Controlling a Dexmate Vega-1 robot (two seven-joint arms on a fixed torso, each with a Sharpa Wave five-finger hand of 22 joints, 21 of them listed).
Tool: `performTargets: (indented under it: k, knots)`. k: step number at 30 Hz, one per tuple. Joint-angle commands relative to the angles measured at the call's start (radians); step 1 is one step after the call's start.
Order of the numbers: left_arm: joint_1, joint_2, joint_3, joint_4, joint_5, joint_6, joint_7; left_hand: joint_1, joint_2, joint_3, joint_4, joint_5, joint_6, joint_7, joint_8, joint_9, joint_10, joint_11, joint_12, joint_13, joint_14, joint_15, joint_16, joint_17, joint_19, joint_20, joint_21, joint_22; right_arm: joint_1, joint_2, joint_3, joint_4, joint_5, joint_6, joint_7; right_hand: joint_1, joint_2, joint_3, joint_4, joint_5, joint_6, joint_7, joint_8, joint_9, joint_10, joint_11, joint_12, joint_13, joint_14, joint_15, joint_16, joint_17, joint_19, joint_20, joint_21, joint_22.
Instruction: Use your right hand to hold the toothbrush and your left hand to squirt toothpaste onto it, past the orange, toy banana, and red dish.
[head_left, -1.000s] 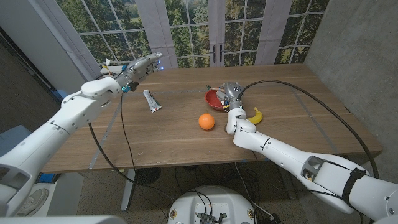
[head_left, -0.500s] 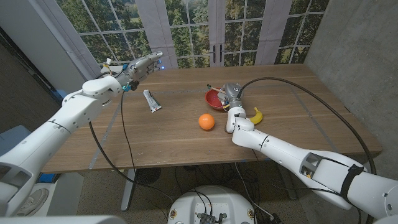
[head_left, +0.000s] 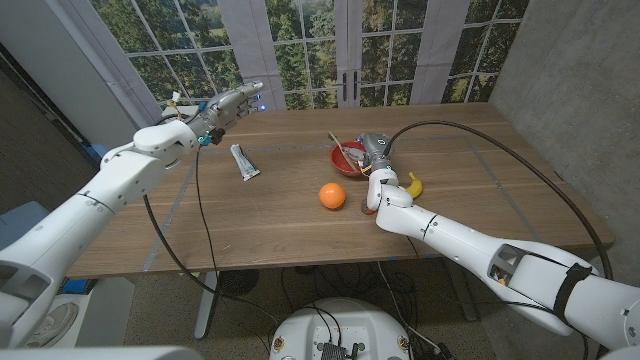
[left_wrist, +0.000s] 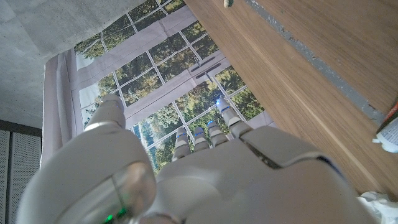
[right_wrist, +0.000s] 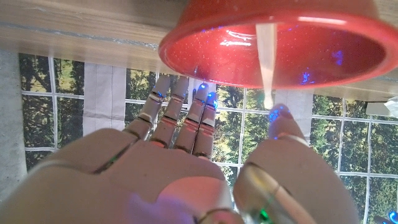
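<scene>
The toothbrush (head_left: 343, 150) lies in the red dish (head_left: 347, 161), its pale handle (right_wrist: 266, 56) sticking out over the rim (right_wrist: 273, 43). My right hand (head_left: 376, 153) hovers just beside the dish, fingers stretched out and apart, holding nothing; its thumb (right_wrist: 281, 127) is close to the handle's tip. The white toothpaste tube (head_left: 244, 162) lies on the table at the far left. My left hand (head_left: 226, 106) is raised beyond the tube with its fingers (left_wrist: 205, 134) extended and nothing in them. The tube's end (left_wrist: 389, 132) shows in the left wrist view.
The orange (head_left: 332, 196) sits in front of the dish, beside my right forearm. The toy banana (head_left: 412, 185) lies right of that forearm. A black cable (head_left: 480, 150) arcs over the table's right half. The wooden table (head_left: 270, 220) ends at windows behind.
My right hand has shifted slightly off the dish, so the toothbrush handle now shows more. My left hand has stayed where it was.
</scene>
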Motion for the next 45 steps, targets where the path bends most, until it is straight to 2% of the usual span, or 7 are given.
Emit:
performTargets:
  k: [1, 14, 23, 29, 34, 37, 45]
  knots:
    - [0.009, 0.003, -0.005, -0.013, -0.002, 0.004, 0.009, -0.007, 0.003, 0.004, -0.007, -0.001, 0.004, -0.001, 0.001, 0.003, 0.003, 0.002, 0.003, 0.003, 0.005, -0.008, -0.002, 0.002, 0.008, -0.004, -0.005, 0.001, -0.042, -0.055, 0.067, -0.037, 0.08, 0.19, -0.013, -0.071, 0.033, -0.027, 0.029, -0.004, -0.056, 0.008, 0.003, -0.008, -0.093, 0.03, -0.044, -0.008, -0.065, -0.041, -0.035, -0.008, -0.003, 0.015, -0.037, 0.002]
    - [0.024, -0.002, -0.016, -0.022, -0.032, 0.019, 0.02, -0.013, 0.003, 0.004, -0.01, -0.002, 0.0, -0.008, -0.001, 0.003, 0.01, -0.002, 0.004, 0.003, 0.008, -0.01, -0.001, 0.002, 0.015, -0.011, -0.01, 0.002, -0.08, -0.07, 0.153, 0.014, 0.195, 0.464, -0.019, -0.211, 0.214, -0.02, 0.115, 0.002, -0.137, -0.022, 0.004, -0.021, -0.22, 0.024, -0.092, -0.052, -0.189, -0.045, -0.117, -0.035, -0.033, -0.062, -0.124, 0.002]
    - [0.037, -0.033, -0.028, 0.01, -0.051, -0.031, 0.012, -0.052, 0.016, 0.0, 0.003, 0.0, 0.003, 0.054, -0.002, 0.002, 0.025, -0.014, 0.006, 0.002, 0.019, -0.022, 0.001, 0.005, 0.024, -0.022, -0.022, 0.002, -0.106, -0.072, 0.236, 0.067, 0.344, 0.709, 0.041, -0.262, 0.241, -0.013, 0.154, 0.008, -0.201, 0.004, -0.005, -0.027, -0.266, 0.032, -0.103, -0.082, -0.214, -0.029, -0.159, -0.066, -0.002, -0.117, -0.15, -0.001]
    - [0.034, -0.071, -0.03, 0.06, -0.079, -0.077, -0.026, -0.118, 0.116, 0.023, 0.049, 0.013, 0.028, 0.084, 0.004, 0.001, 0.048, -0.016, 0.006, 0.001, 0.033, -0.026, 0.006, 0.01, 0.039, -0.04, -0.037, 0.003, -0.119, -0.065, 0.273, 0.087, 0.426, 0.798, 0.103, -0.271, 0.251, -0.001, 0.163, 0.012, -0.202, 0.025, 0.001, -0.03, -0.264, 0.032, -0.1, -0.095, -0.223, -0.038, -0.177, -0.082, 0.015, -0.147, -0.16, -0.002]
    - [0.033, -0.119, -0.036, 0.119, -0.115, -0.13, -0.067, -0.174, 0.192, 0.11, 0.138, 0.039, 0.058, 0.097, 0.003, 0.0, 0.066, 0.003, 0.002, 0.0, 0.036, -0.029, 0.005, 0.013, 0.038, -0.05, -0.055, 0.006, -0.127, -0.047, 0.308, 0.126, 0.521, 0.885, 0.173, -0.273, 0.26, 0.009, 0.169, 0.016, -0.2, 0.028, 0.003, -0.031, -0.265, 0.028, -0.1, -0.103, -0.236, -0.049, -0.191, -0.092, 0.008, -0.165, -0.173, -0.003]
    - [0.042, -0.152, -0.046, 0.146, -0.131, -0.17, -0.065, -0.205, 0.193, 0.267, 0.254, 0.075, 0.038, 0.094, -0.009, -0.001, 0.037, 0.013, -0.012, -0.001, 0.022, -0.04, 0.0, 0.013, 0.04, -0.072, -0.07, 0.006, -0.133, -0.034, 0.326, 0.14, 0.561, 0.91, 0.192, -0.275, 0.264, 0.015, 0.173, 0.018, -0.2, 0.032, 0.004, -0.032, -0.268, 0.025, -0.1, -0.108, -0.236, -0.052, -0.196, -0.097, 0.005, -0.167, -0.18, -0.004]
    - [0.048, -0.182, -0.049, 0.207, -0.139, -0.223, -0.091, -0.205, 0.19, 0.357, 0.277, 0.086, 0.019, 0.093, -0.011, -0.002, 0.014, 0.014, -0.014, -0.002, 0.0, -0.048, -0.003, 0.011, 0.016, -0.114, -0.094, 0.002, -0.143, -0.024, 0.352, 0.137, 0.61, 0.916, 0.216, -0.279, 0.268, 0.023, 0.18, 0.021, -0.194, 0.041, 0.006, -0.033, -0.267, 0.026, -0.099, -0.115, -0.235, -0.056, -0.204, -0.106, 0.006, -0.172, -0.189, -0.004]
